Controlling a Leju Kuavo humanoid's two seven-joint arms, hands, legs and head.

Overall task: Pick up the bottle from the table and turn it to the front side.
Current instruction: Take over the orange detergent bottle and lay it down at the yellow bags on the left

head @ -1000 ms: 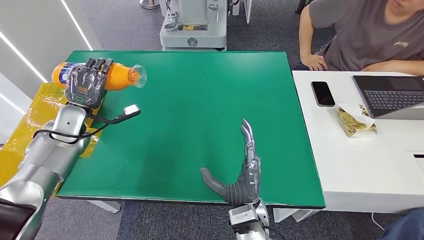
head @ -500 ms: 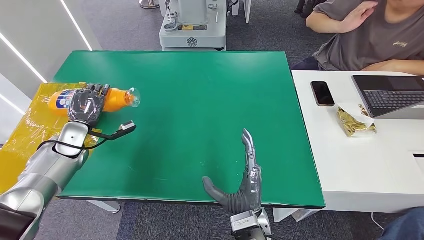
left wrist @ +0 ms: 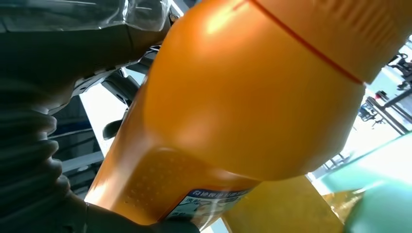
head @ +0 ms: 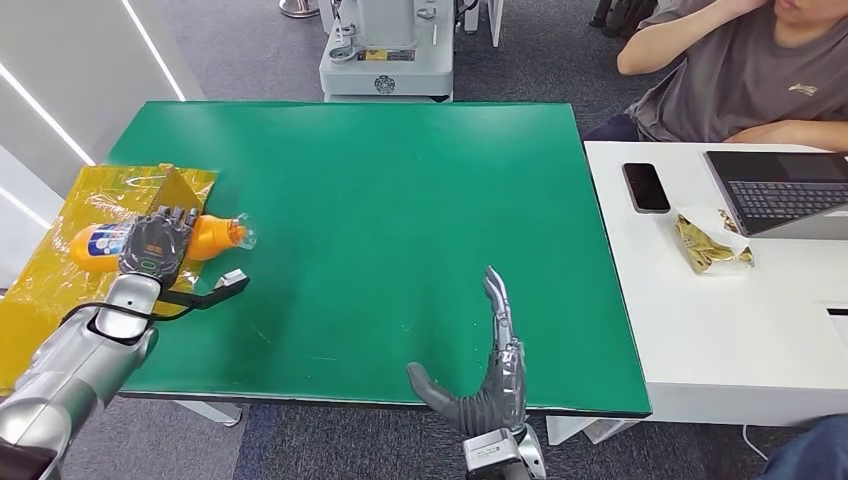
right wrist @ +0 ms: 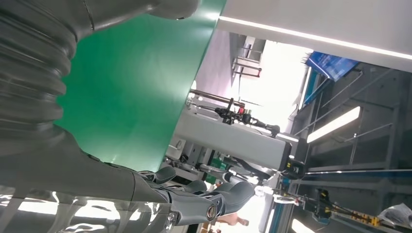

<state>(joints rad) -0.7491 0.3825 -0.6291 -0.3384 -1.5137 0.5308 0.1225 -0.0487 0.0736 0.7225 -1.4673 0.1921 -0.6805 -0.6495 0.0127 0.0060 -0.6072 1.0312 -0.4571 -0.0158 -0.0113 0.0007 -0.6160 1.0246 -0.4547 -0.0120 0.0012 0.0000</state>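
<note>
An orange detergent bottle (head: 208,236) with a blue and white label lies sideways in my left hand (head: 152,246), which grips it around the middle at the table's left edge, over the yellow sheet (head: 70,250). Its clear cap end points toward the table's middle. Up close in the left wrist view, the bottle (left wrist: 252,97) sits against my dark fingers (left wrist: 121,85). My right hand (head: 485,365) is open near the front edge of the green table (head: 400,190), fingers straight, thumb out, holding nothing. In the right wrist view the fingers (right wrist: 214,199) lie extended.
A person sits at the back right beside a white desk (head: 720,320) holding a phone (head: 646,187), a laptop (head: 780,192) and a snack wrapper (head: 708,245). A grey machine base (head: 386,60) stands behind the table.
My left hand has carried the bottle toward me and leftward, from the far left corner down over the yellow sheet. My right hand has drawn back slightly. The person raised an arm.
</note>
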